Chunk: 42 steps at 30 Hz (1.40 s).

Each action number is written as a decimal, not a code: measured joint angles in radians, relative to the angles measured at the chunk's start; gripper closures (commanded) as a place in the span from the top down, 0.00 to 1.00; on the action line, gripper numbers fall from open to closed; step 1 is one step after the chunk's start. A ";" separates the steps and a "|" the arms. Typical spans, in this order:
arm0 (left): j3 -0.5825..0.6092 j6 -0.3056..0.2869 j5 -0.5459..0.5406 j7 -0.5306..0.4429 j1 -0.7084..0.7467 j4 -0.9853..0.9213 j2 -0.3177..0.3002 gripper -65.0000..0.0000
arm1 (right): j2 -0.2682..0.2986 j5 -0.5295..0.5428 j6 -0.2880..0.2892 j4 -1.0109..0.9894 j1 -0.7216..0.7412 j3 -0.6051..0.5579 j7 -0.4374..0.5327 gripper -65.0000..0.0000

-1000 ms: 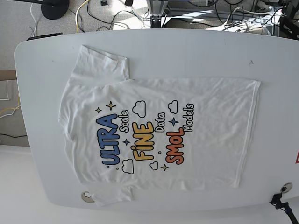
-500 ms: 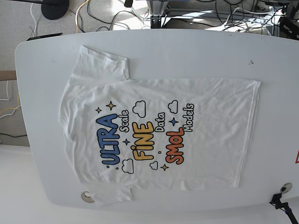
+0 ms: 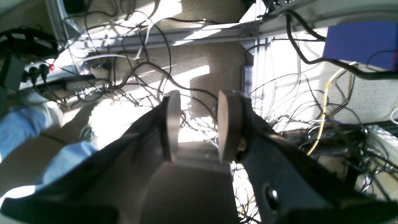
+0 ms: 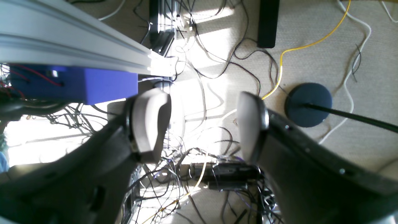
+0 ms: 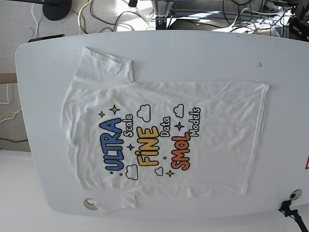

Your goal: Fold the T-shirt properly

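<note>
The T-shirt [image 5: 222,145], probably light, soft and floppy, lies spread on the table [image 5: 193,58]; its hem corners [image 5: 264,87] and sleeve edges [image 5: 107,56] look the best holds. Both the left fingers [image 3: 199,127] and right fingers [image 4: 203,124] stand parted, empty, away from it.

T-shirt [image 5: 222,140] — unfolded, print up | table [image 5: 193,58] — beneath it

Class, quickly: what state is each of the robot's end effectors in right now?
Left black end effector with pale pads: open, nothing between the pads.
Right black end effector with pale pads: open wide, holding nothing.
</note>
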 measured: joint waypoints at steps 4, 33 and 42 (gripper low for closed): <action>-0.002 -0.001 0.001 -0.011 0.079 0.152 -0.002 0.30 | -0.001 -0.002 0.002 0.120 -0.070 -0.001 -0.001 0.55; -0.309 -0.009 0.002 -0.027 -0.076 0.476 -0.003 0.31 | -0.009 0.000 0.001 0.410 0.127 0.008 -0.011 0.55; -0.367 -0.154 -0.041 -0.021 -0.275 0.473 0.008 0.31 | -0.015 0.240 0.013 0.402 0.292 0.161 -0.155 0.55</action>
